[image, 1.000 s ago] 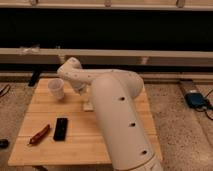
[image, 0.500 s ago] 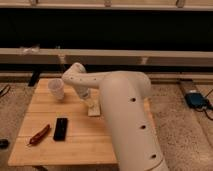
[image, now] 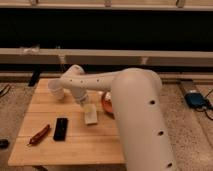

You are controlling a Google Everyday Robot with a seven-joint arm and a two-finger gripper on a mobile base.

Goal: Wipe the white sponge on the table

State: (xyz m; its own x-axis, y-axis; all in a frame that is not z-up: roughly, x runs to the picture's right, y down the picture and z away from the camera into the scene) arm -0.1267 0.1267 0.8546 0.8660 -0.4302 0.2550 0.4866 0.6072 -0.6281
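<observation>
1. We see the gripper (image: 89, 106) low over the middle of the table (image: 75, 145), its fingers drawn together. It seems to pinch the top of the white sponge (image: 91, 116), though the contact itself is hard to make out.
2. The white sponge hangs from the gripper over the planks, just right of the black phone (image: 60, 128) and just left of a red-orange dish (image: 107, 102) half hidden by the arm.
3. We judge the wiping stroke to be the step in hand, so we should apply steady downward pressure and hold the pad flat so it does not curl or slip free.
4. We would sweep along the bare wood in front of the sponge, where there is room, and keep strokes short.
5. We must watch both sides: a sideways stroke could nudge the phone or the dish.
6. The paper cup (image: 56, 90) at the back stands close to the gripper and needs care, but the red-handled tool (image: 39, 135) near the left edge stands well apart and needs none.
</observation>
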